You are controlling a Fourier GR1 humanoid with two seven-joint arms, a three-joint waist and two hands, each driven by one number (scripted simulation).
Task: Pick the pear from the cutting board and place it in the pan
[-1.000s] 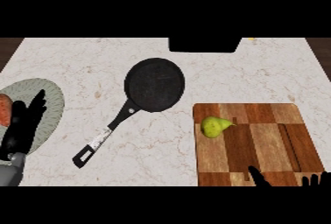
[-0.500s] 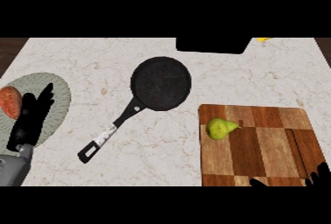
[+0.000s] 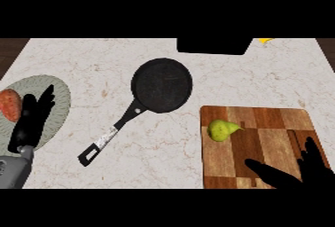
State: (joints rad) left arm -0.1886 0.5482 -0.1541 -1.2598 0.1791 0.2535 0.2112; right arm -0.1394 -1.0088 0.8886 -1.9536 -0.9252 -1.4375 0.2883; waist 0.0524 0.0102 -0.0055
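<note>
Right hand point(image 3: 311, 175), fingers spread and empty, hovers over the near right corner of the cutting board point(image 3: 274, 119); left hand point(image 3: 33, 119) rests open above the plate point(image 3: 60, 91). The pear point(image 3: 222, 130) lies untouched at the board's left edge, near the pan point(image 3: 162, 85). A sideways nudge before the fingers close could roll it onto the counter point(image 3: 78, 62).

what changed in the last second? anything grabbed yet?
The right hand has come further in from the lower edge, forward over the cutting board towards the pear; it is open and not touching it. Nothing taken hold of. Pear, pan and the open left hand over the plate stayed put.
</note>
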